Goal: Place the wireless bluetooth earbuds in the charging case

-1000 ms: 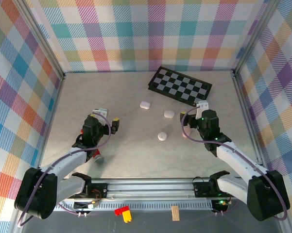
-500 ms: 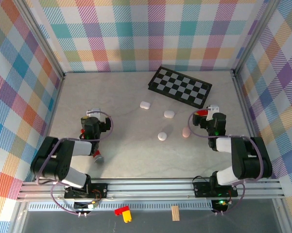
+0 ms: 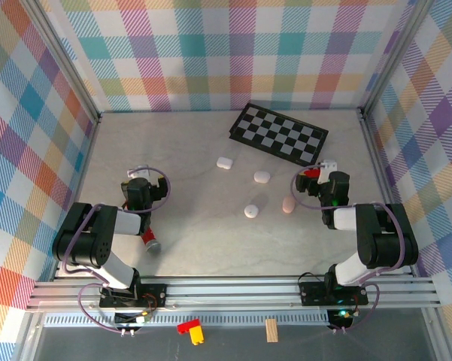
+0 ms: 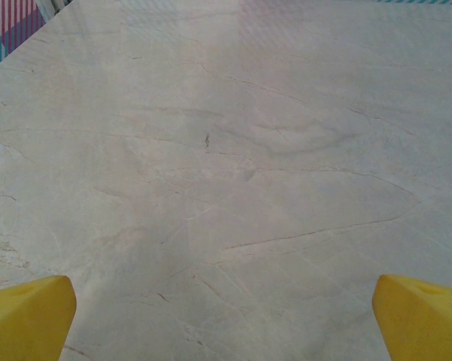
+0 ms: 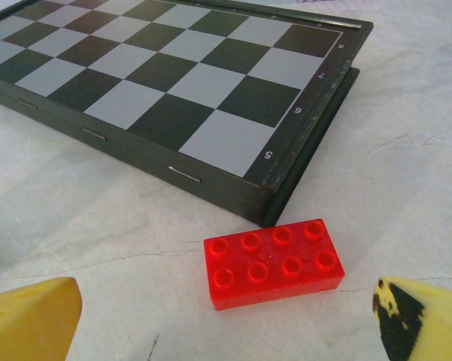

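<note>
1. three white cases (image 3: 262, 177) and a pink case (image 3: 289, 204) sit mid-table, apart; earbuds too small to make out.
2. vs 1 s ago, right gripper (image 5: 226, 323) has backed off the pink case and left gripper (image 4: 224, 320) has folded back. both jaws are spread wide w/ nothing held, so we reckon no insertion is underway.
3. right wrist cam adds a red block (image 5: 274, 262) just beside the chessboard (image 5: 173, 83); left wrist cam faces bare tabletop.

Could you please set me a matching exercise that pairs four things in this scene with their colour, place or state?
Things:
1. chessboard
2. studded brick
3. rightmost case
4. left claw

Descriptions:
A. pale pink
B. open above bare table
C. black and white squares, at the back
D. red, beside the chessboard's corner

Pairs: 1-C; 2-D; 3-A; 4-B
</note>
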